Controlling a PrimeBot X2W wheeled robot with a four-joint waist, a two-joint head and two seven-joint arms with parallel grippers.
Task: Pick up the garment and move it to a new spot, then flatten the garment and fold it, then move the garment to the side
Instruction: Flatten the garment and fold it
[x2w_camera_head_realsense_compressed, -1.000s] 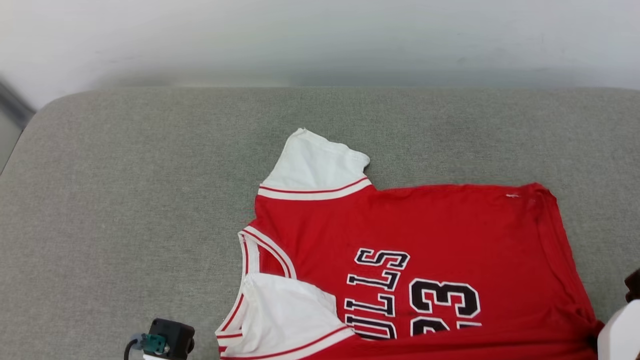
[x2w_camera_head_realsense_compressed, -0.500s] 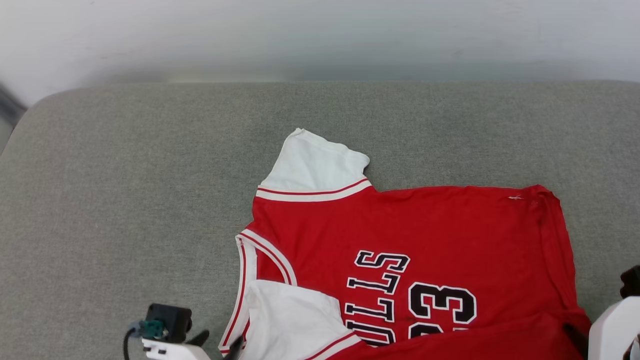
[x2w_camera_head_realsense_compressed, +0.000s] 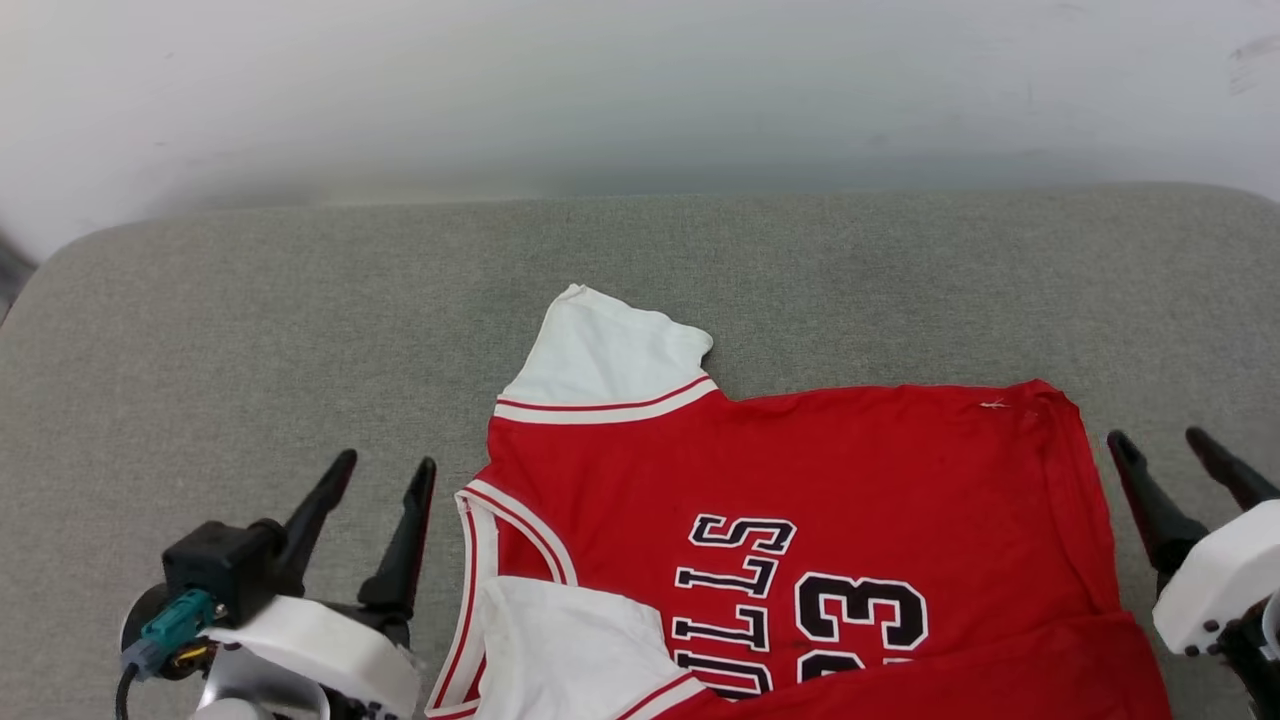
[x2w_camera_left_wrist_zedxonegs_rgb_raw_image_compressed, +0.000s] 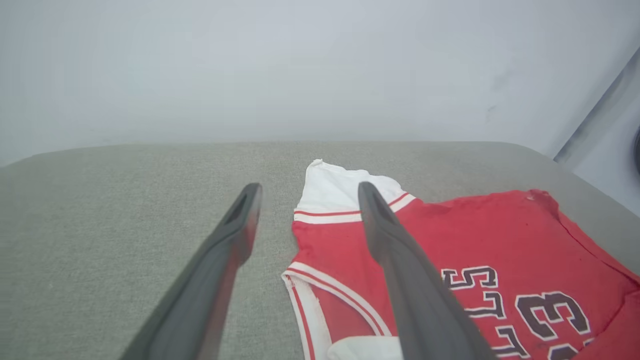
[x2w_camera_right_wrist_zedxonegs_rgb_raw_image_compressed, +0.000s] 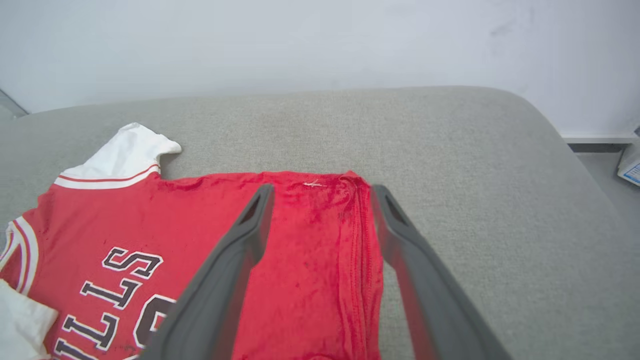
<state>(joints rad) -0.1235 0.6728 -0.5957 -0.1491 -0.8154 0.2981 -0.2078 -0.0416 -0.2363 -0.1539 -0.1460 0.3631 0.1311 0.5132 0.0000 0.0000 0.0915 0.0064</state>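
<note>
Since the earlier frames both grippers have come up into plain sight and let go; near edge of the shirt now lies folded over, and the camera has shifted a bit too.

Head view: the garment (x2w_camera_head_realsense_compressed: 800, 520) lies on the grey cushion (x2w_camera_head_realsense_compressed: 250, 320), right of centre, collar toward the left, hem toward the right. One white sleeve (x2w_camera_head_realsense_compressed: 610, 355) sticks out on the far side; the near white sleeve (x2w_camera_head_realsense_compressed: 570, 640) is folded onto the chest, covering part of the lettering. Near red edge is also turned over at bottom right. Left gripper (x2w_camera_head_realsense_compressed: 385, 480) sits just beside the collar, fingers spread, nothing between them. Right gripper (x2w_camera_head_realsense_compressed: 1165, 450) sits just off the hem, fingers apart, empty.

Left wrist view: left gripper (x2w_camera_left_wrist_zedxonegs_rgb_raw_image_compressed: 307, 192) splayed wide, hovering over the collar end, far sleeve (x2w_camera_left_wrist_zedxonegs_rgb_raw_image_compressed: 345, 192) beyond the fingers. No cloth held.

Right wrist view: right gripper (x2w_camera_right_wrist_zedxonegs_rgb_raw_image_compressed: 320, 192) wide apart above the hem corner (x2w_camera_right_wrist_zedxonegs_rgb_raw_image_compressed: 350, 210), which is a little bunched. Nothing grasped.

Step, my read: folding in progress, first lengthwise fold just laid and released. Next likely needs both grippers to reach the far edge, left at the far sleeve and shoulder, right at the far hem corner, pinch only the top layers and bring them toward the near side. Watch the hem wrinkle.
</note>
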